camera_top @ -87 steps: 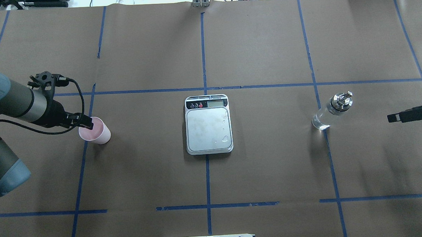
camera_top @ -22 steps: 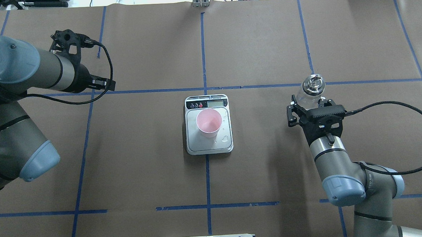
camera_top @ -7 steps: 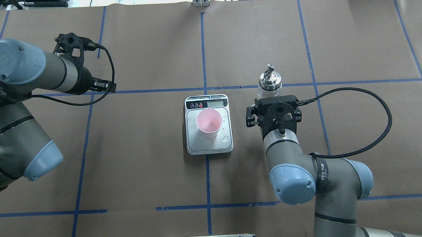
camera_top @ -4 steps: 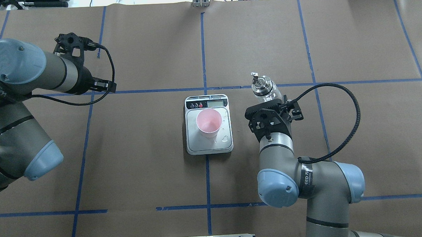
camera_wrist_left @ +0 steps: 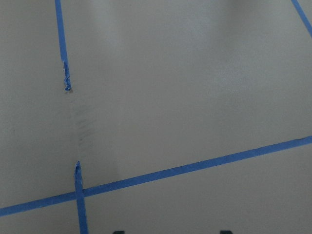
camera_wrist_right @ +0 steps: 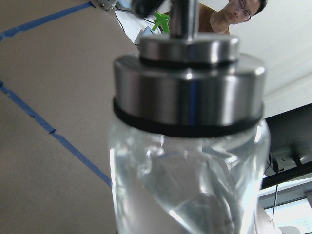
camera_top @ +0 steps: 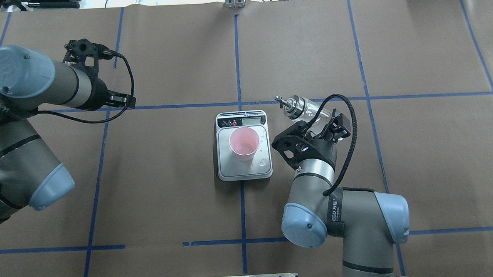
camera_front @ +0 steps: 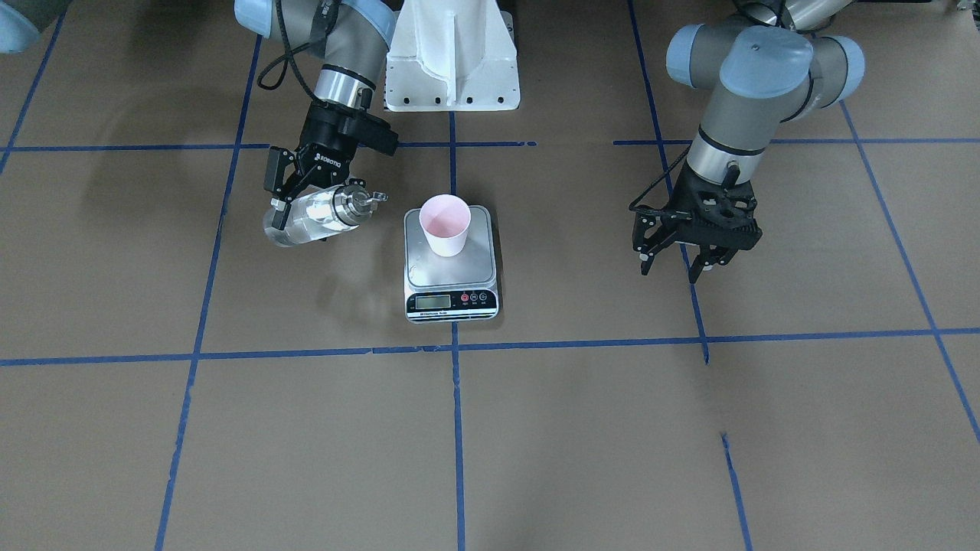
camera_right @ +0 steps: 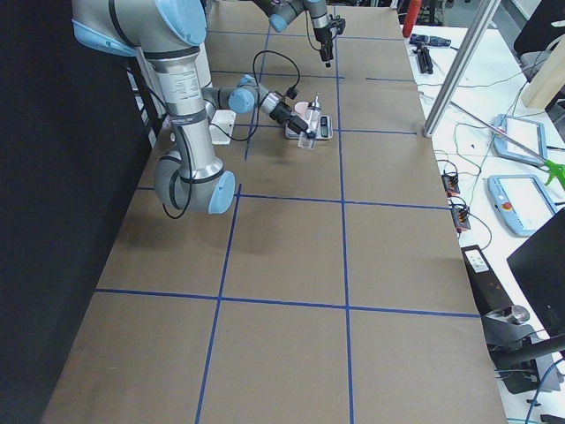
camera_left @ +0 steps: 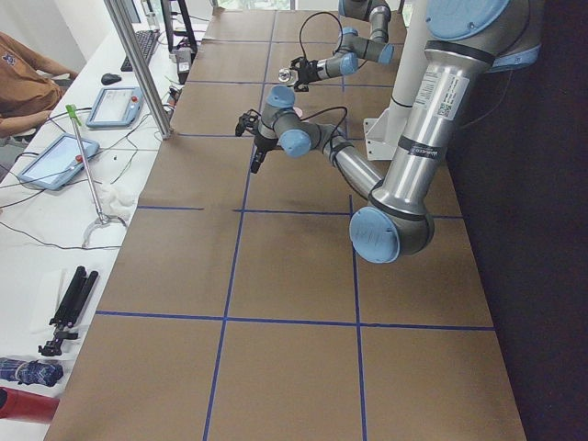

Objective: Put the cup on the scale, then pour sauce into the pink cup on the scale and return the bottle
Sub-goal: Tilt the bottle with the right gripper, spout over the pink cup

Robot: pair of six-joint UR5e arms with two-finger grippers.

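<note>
the table [camera_top: 170, 200] is brown paper crossed by blue tape lines. clock directions below are read in the overhead view.

the right arm [camera_top: 315, 181] reaches in from 5 o'clock and ends just beside the scale. the left arm [camera_top: 40, 85] is parked well apart at 10 o'clock.

the scale [camera_top: 229, 164] lies flat at the table's middle with its display strip at 12 o'clock.

the bottle [camera_top: 308, 108] is off the table, at about 2 o'clock from the scale and tipped well over. its silver cap [camera_top: 293, 103] and spout [camera_top: 278, 99] aim toward 10 o'clock. the right claw [camera_front: 310, 205] is clamped around the glass body below the cap.

the cup [camera_top: 244, 143] stands upright on the scale's platform, near the middle. its inside looks dry, and no stream shows.

the left claw [camera_front: 681, 268] hangs with its fingers spread and nothing between them.

the sauce [camera_wrist_right: 190, 195] shows clear inside the glass in the right wrist view.

so the placing step looks done and the pour is in hand. the spout sits at about 1 o'clock from the cup's mouth, beside it and not over it. the next move likely calls for carrying the spout toward 7 o'clock until it is above the rim, then tipping further, slowly, as the cup is light and narrow. after that the bottle goes back to the right side of the table.
</note>
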